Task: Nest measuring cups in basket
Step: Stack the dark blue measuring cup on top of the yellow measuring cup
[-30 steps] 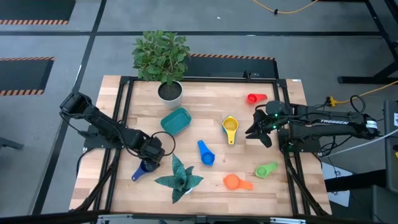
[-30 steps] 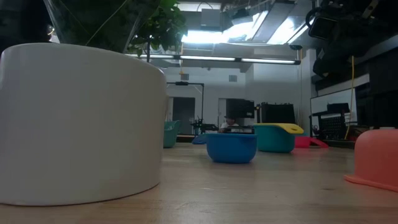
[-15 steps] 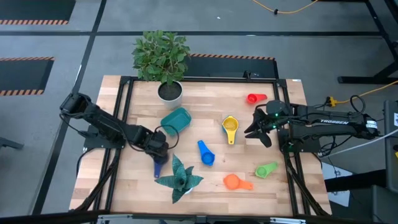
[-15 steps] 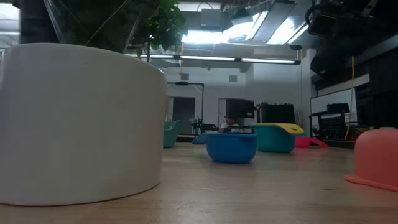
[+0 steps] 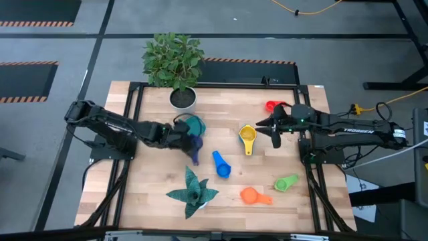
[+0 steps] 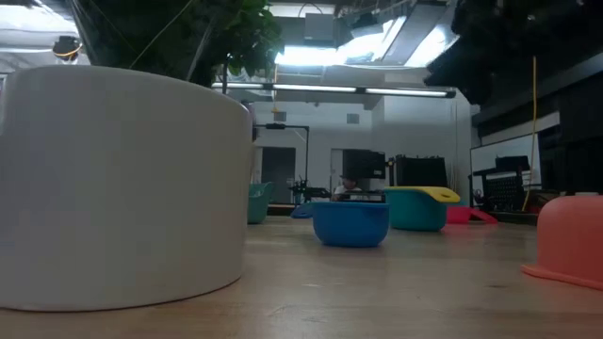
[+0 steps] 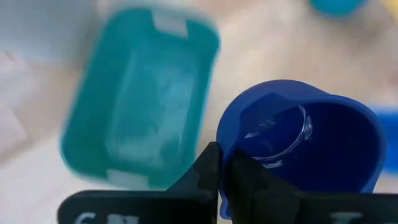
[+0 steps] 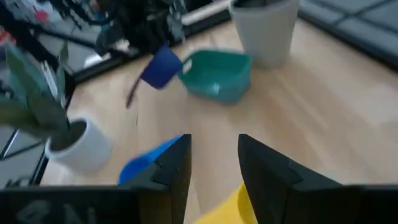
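Near edge, spiky plant: a green star-shaped succulent in a small white pot [image 5: 192, 191] sits at the front of the pale wooden slatted surface [image 5: 140, 201].
Orange cup: the orange plastic measuring cup [image 5: 252, 195] lies just beside the front edge, right of the succulent.
Green cup: the green plastic measuring cup [image 5: 287, 182] rests near the right side rail.
Blue cup: the mid-blue plastic measuring cup [image 5: 220, 165] lies at the middle, apart from the others.
Yellow cup: the yellow plastic measuring cup [image 5: 248, 136] lies just left of the right gripper.
Left gripper: the left gripper [image 5: 182, 138] has its jaws clenched on the dark blue plastic measuring cup [image 7: 305, 144], held in the air just beside the basket's rim.
Basket: the small teal plastic basket [image 5: 192, 124] stands left of centre; nothing can be seen inside it in the left wrist view.
Right gripper: the right gripper [image 5: 267, 124] hovers between the yellow and red cups, jaws parted, holding nothing.
Red cup: the red plastic measuring cup [image 5: 273, 105] lies toward the far right.
Far edge: a leafy green plant in a white round pot [image 5: 182, 98] stands at the back.
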Tool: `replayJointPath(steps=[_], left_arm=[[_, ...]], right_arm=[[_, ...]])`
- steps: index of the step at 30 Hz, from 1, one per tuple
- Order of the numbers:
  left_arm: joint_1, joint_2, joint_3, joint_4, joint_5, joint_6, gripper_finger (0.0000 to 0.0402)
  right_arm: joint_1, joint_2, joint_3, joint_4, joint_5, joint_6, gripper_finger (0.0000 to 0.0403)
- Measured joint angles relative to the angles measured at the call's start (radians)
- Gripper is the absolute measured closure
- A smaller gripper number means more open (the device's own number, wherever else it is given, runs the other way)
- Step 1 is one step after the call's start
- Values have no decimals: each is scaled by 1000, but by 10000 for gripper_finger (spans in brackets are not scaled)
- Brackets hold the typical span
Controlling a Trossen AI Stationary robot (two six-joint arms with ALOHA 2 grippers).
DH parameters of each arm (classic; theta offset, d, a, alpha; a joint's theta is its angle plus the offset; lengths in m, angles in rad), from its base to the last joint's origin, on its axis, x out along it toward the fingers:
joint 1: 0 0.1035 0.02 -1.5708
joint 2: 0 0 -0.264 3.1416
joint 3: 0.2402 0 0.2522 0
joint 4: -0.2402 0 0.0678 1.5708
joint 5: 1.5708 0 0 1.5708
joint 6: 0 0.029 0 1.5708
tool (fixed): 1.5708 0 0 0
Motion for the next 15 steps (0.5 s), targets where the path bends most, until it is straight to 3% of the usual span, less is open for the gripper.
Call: replayJointPath(steps=[5,15], left_arm=[[54,0,54,113,-92,15,396],[128,0,55,385,-117,117,396]], right_arm=[[0,76,0,169,0,1,267],[0,259,0,361,-33,118,267]])
